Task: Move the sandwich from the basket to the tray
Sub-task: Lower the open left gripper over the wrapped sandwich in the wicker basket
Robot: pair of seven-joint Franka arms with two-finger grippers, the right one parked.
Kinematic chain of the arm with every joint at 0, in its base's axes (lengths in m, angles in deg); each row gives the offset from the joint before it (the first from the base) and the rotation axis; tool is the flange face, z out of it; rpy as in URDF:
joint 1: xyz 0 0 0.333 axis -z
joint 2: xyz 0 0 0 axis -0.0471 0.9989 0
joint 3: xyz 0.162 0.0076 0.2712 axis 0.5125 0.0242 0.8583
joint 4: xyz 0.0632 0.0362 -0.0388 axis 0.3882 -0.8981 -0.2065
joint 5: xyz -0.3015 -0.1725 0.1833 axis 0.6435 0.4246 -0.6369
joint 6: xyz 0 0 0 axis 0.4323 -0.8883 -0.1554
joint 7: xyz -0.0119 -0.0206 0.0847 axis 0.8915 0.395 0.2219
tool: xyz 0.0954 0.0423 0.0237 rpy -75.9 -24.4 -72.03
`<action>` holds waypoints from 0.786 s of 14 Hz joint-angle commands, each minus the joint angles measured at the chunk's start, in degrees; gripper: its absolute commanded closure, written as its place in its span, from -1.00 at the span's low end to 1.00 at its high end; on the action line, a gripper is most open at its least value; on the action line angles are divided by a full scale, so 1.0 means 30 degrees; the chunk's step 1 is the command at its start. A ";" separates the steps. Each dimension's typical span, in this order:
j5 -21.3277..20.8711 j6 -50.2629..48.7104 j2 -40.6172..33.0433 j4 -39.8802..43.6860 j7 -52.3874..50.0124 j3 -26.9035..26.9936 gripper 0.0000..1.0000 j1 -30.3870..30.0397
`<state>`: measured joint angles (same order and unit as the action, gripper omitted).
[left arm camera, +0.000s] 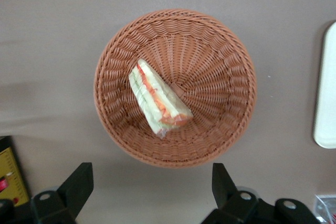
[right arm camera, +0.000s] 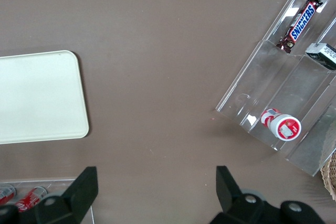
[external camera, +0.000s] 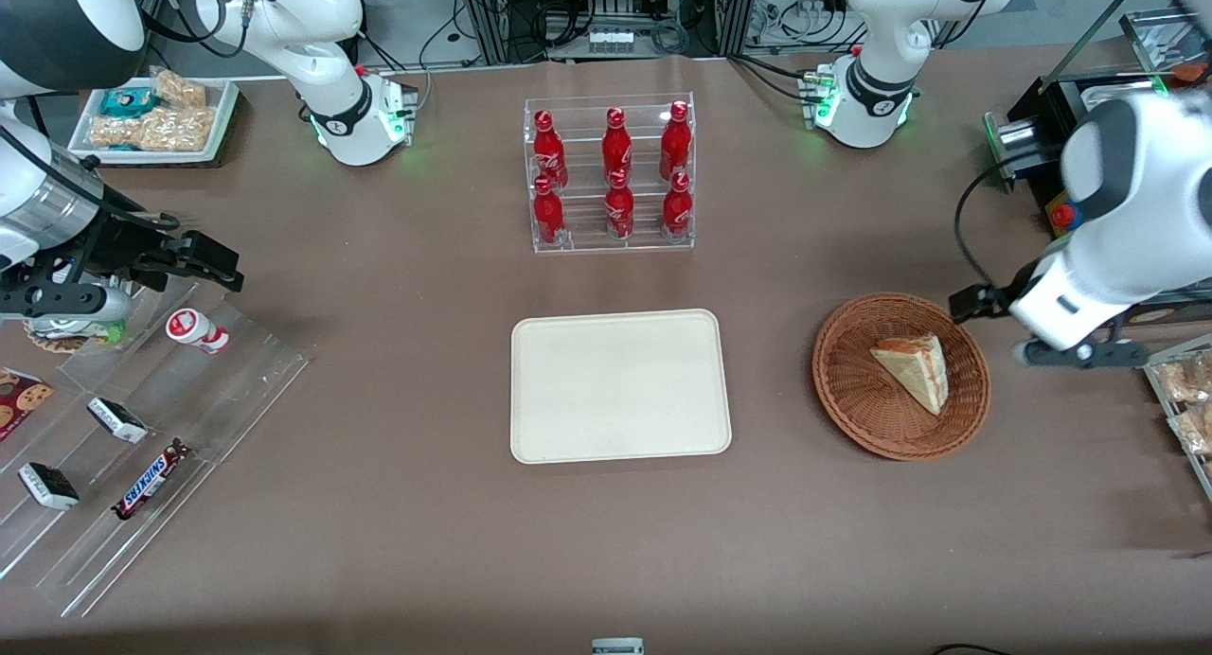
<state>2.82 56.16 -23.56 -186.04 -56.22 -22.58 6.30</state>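
A brown surface [external camera: 398,504] is seen, smooth and not covered by any cloth. The basket [external camera: 857,409] is set on it toward the working arm's end, and the sandwich [external camera: 915,371] is lying inside, its layered edge turned to 3 o'clock in the front view. The tray [external camera: 620,385] is placed near the middle of the surface, apart from the basket, at about 9 o'clock from it, and nothing is carried on it. A clear rack [external camera: 611,243] of red bottles [external camera: 617,144] is stood at 12 o'clock from the tray, farther from the front camera. Toward the parked arm's end, stepped clear racks [external camera: 237,371] are laid with a chocolate bar [external camera: 150,479] and a small white cup [external camera: 196,330]. Cables and metal frames [external camera: 606,7] are seen along the room's edge past the surface.

The tool [left arm camera: 152,187] is held above the surface just beside the basket's rim, released, its fingers [left arm camera: 79,184] spread wide with nothing between them.
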 commanded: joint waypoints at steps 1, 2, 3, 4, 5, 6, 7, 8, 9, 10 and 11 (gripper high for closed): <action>-0.0224 0.2675 -0.0358 -0.2443 -0.0519 -0.0061 -1.00 -0.0145; -0.0282 0.3612 -0.0270 -0.3146 -0.1072 -0.0032 -1.00 -0.0145; -0.0311 0.4550 -0.0298 -0.3878 -0.1890 -0.0032 -1.00 -0.0174; -0.0283 0.5516 -0.0385 -0.4639 -0.3406 -0.0032 -1.00 -0.0174; -0.0311 0.6222 -0.0386 -0.5082 -0.5510 -0.0032 -1.00 -0.0174; -0.0312 0.6838 -0.0270 -0.5348 -0.7532 -0.0032 -1.00 -0.0174; -0.0312 0.7541 -0.0182 -0.5582 -0.9206 -0.0061 -1.00 -0.0174; -0.0283 0.8128 -0.0065 -0.5875 -1.0701 -0.0061 -1.00 -0.0174; -0.0282 0.8917 0.0255 -0.6139 -1.2544 -0.0061 -1.00 -0.0174; -0.0282 0.9679 0.0635 -0.6344 -1.4244 -0.0061 -1.00 -0.0145; -0.0282 1.0701 0.1132 -0.6607 -1.5509 -0.0061 -1.00 -0.0116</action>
<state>2.70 83.35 -22.24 -204.30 -94.45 -22.33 6.25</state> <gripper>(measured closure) 0.000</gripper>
